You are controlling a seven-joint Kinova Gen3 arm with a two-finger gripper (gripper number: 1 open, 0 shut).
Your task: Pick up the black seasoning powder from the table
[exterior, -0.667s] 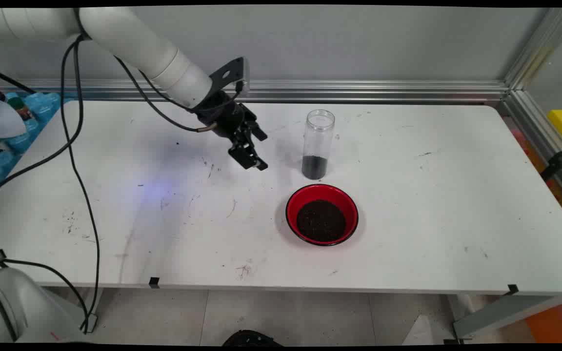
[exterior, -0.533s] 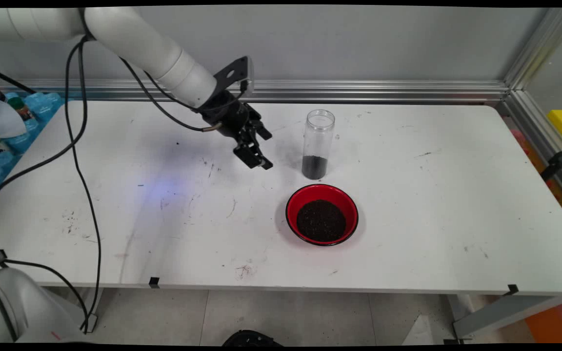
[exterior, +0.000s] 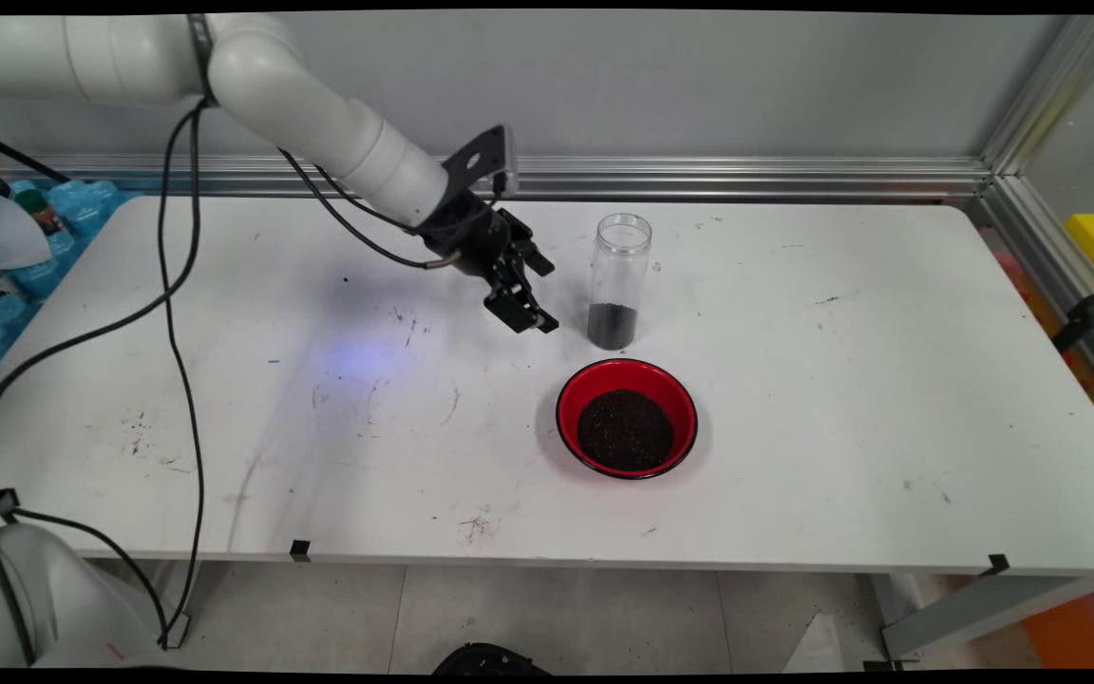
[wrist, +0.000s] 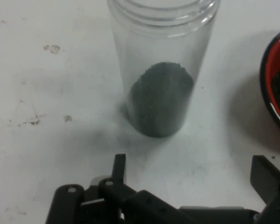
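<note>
A clear open jar [exterior: 619, 281] stands upright on the white table [exterior: 889, 399], with a layer of dark grains at its bottom. My black gripper [exterior: 536, 313] hangs tilted just left of it, open and empty, a short gap from the glass. In the hand view the jar [wrist: 162, 70] stands straight ahead, beyond my fingertips [wrist: 119, 164], which are spread wider than the jar. A red bowl [exterior: 627, 418] holding dark grains sits on the table just in front of the jar; its rim [wrist: 276, 84] shows at the hand view's right edge.
Black cables hang from the arm down over the table's left part. Bottles and blue packaging [exterior: 15, 247] lie beyond the table's left end. An aluminium rail [exterior: 718, 176] runs along the back edge, with a post at the right corner.
The gripper has moved right, toward the jar, and dropped slightly. Jar and bowl have stayed where they were.
</note>
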